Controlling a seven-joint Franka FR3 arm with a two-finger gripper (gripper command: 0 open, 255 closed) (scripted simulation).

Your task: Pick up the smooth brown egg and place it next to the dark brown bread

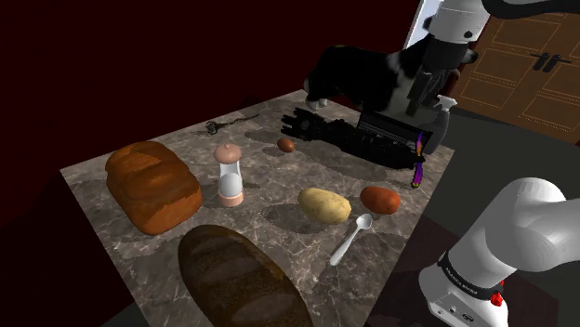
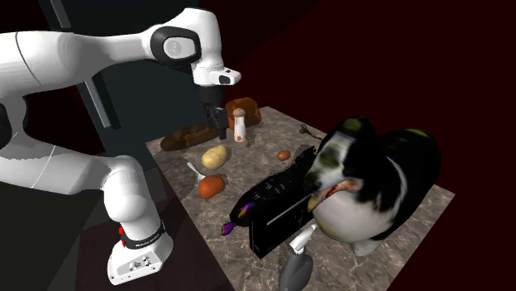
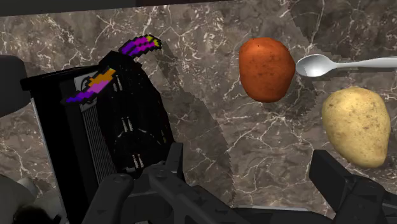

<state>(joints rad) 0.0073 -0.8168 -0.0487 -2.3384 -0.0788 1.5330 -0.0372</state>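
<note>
Brown egg (image 1: pixel 286 144) small on veined table (image 1: pixel 88 200), long axis indiscernible; pincer (image 3: pixel 247 158) spread, empty.

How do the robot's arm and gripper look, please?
The arm has rounded white links and dark joints. A black band with white lettering circles its base, beside a small red mark. The gripper is all black and two-fingered.
</note>
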